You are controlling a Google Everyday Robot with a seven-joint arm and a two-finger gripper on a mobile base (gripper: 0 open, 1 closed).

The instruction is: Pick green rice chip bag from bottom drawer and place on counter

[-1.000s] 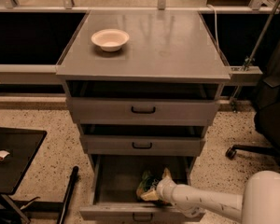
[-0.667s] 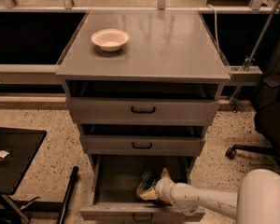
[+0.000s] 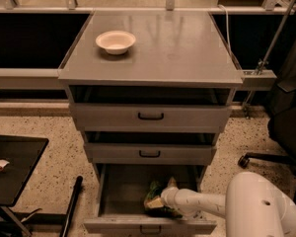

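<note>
Bottom drawer open, gripper inside it at the green rice chip bag.

I see the bottom drawer pulled out below two shallower drawers, the upper drawer and the middle drawer. The green rice chip bag lies on the drawer floor right of centre, towards the front. It is small, glossy and crumpled, bright green with darker folds; its lettering is not legible to me. The gripper is low in the drawer at the bag's near edge, on the end of the white arm that reaches in from the right. The gripper is spread, not closed on the bag. The counter carries only a white bowl, at its left rear. A black side table stands at the lower left.
</note>
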